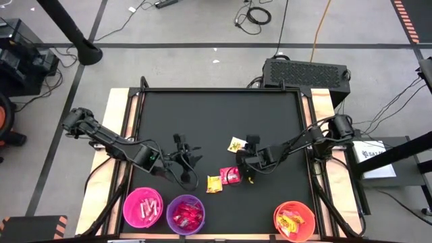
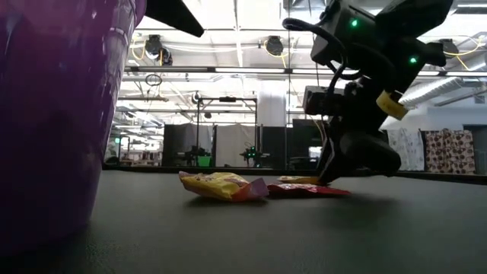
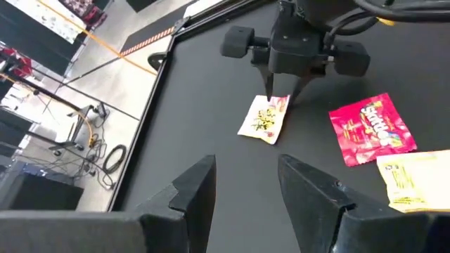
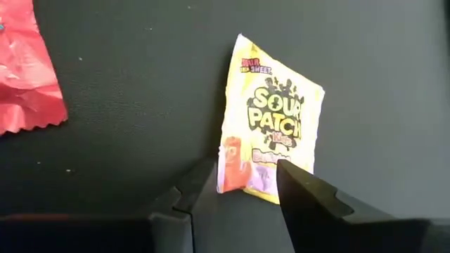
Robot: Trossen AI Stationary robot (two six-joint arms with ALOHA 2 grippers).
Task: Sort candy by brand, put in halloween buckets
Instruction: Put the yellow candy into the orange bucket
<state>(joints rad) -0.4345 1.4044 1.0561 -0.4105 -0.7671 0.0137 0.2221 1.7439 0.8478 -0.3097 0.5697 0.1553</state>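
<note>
Three packets of candy lie loose mid-desk — a yellow Sour Patch packet [image 1: 236, 144] at centre, a red packet [image 1: 230, 176] below it, and a second yellow packet [image 1: 214, 183] touching the red one's left. Along the bottom edge stand the halloween buckets — pink bucket [image 1: 143, 206] and purple bucket [image 1: 185, 214] side by side at lower left, orange-red bucket [image 1: 295, 221] at lower right, each holding candy.
</note>
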